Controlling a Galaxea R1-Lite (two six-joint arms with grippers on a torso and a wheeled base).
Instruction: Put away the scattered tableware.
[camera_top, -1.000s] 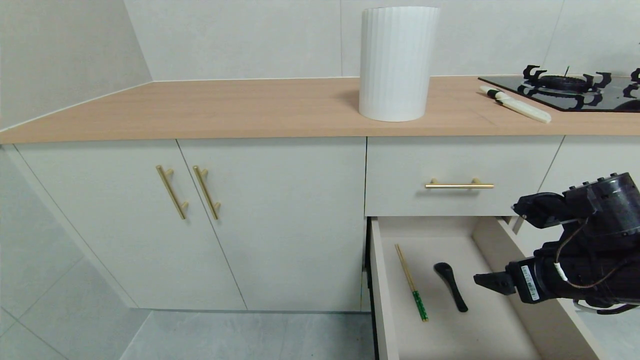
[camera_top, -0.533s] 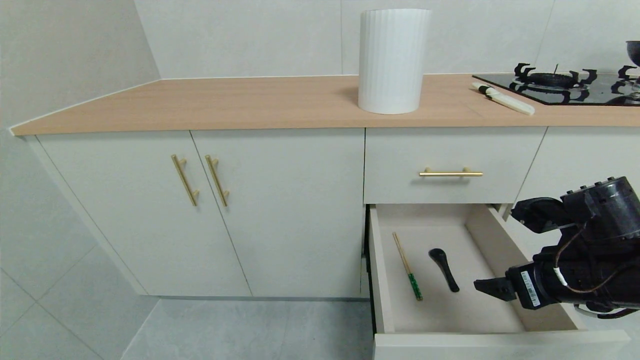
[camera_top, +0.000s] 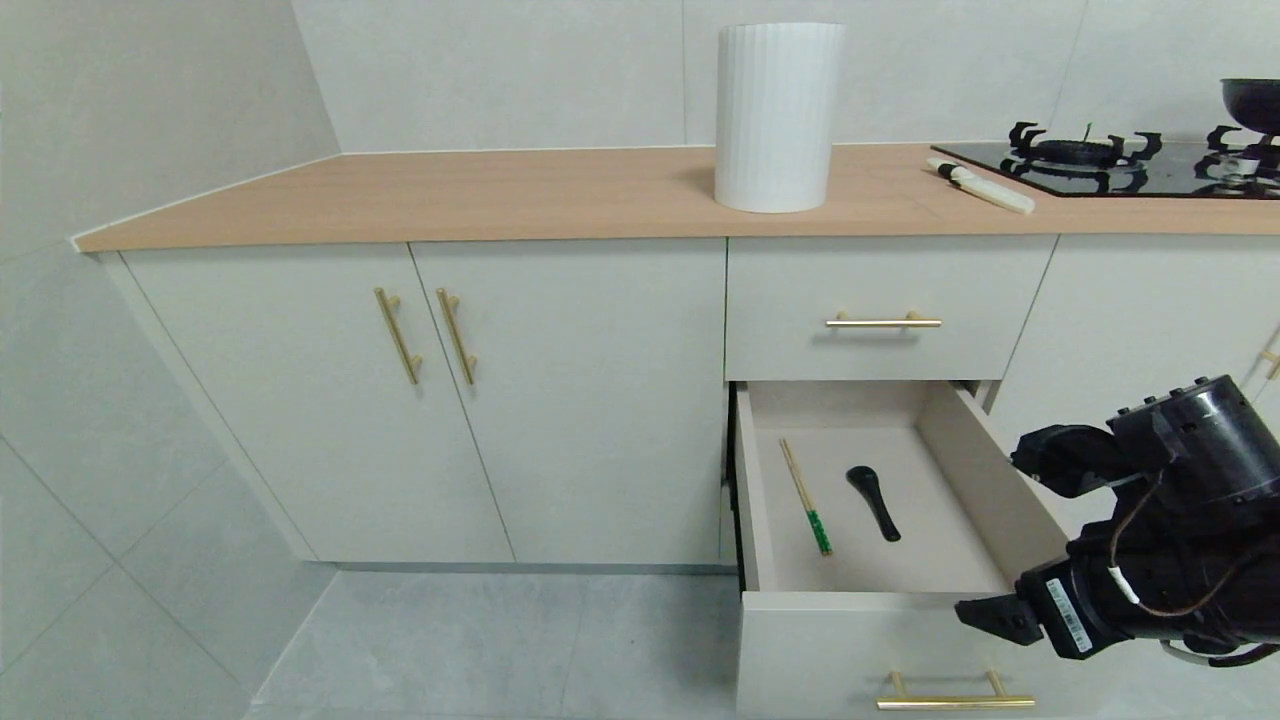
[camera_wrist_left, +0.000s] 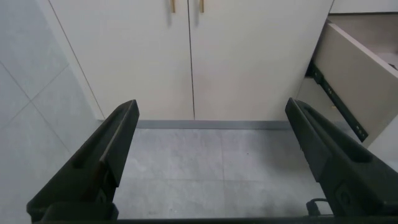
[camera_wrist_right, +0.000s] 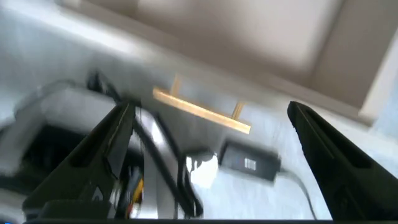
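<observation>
Backward camera travel is seen; the right tool (camera_top: 988, 616) is now placed at the open drawer's (camera_top: 870, 598) front, spread wide. Green-tipped chopsticks (camera_top: 805, 497) and 1 black spoon (camera_top: 872, 502) lie apart inside, clear of its walls. The left tool (camera_wrist_left: 211, 107) is held wide above the floor (camera_wrist_left: 205, 177).

On the counter (camera_top: 450, 195) the tall container (camera_top: 775, 115) stood near the middle. To its right lay a knife (camera_top: 980, 186), just beside the stove (camera_top: 1100, 165) that was set in the counter's right part. Under the counter, a cupboard with two doors (camera_top: 430, 400) was on the left; right of it was a closed drawer (camera_top: 880, 285) and, directly below that one, the open drawer (camera_top: 975, 480). In the open drawer the chopsticks (camera_top: 805, 497) lay left of the spoon (camera_top: 873, 502), near each other but apart, both lying front to back
</observation>
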